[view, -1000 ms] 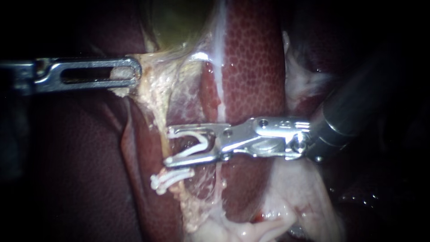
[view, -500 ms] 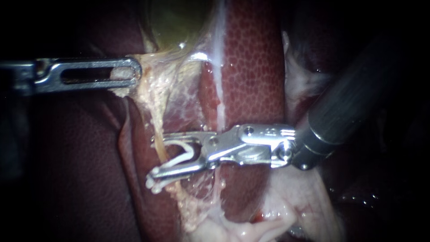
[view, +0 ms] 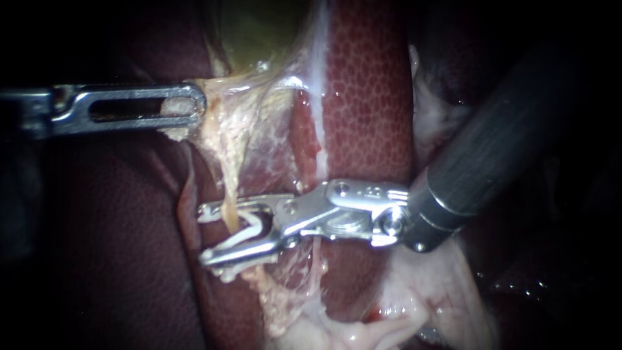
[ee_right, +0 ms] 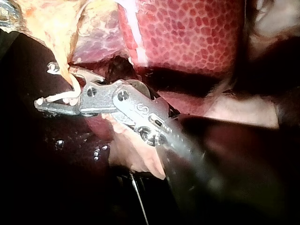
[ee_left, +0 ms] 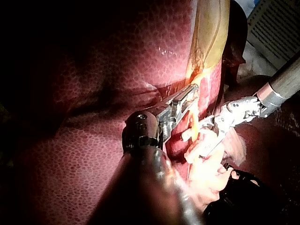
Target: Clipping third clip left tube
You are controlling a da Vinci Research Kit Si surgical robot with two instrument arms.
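My left instrument comes in level, its slotted jaws shut on pale tissue at the gallbladder's lower edge, holding it taut. From there a thin yellowish tube runs down. My right instrument reaches across from the right. It holds a white clip spread between its jaws, and the tube passes between them inside the clip. Another white clip peeks out just under its lower jaw. The right wrist view shows the same jaws around the tube.
Mottled red liver lies behind the right instrument's jaws. Dark liver surface fills the left side. Pale fatty tissue bunches under the right instrument's shaft. In the left wrist view both instruments meet close together at the tube.
My right instrument has slid left and slightly down with its clip, so its jaws now straddle the tube and partly cover the clip lower on it. My left instrument has held still.
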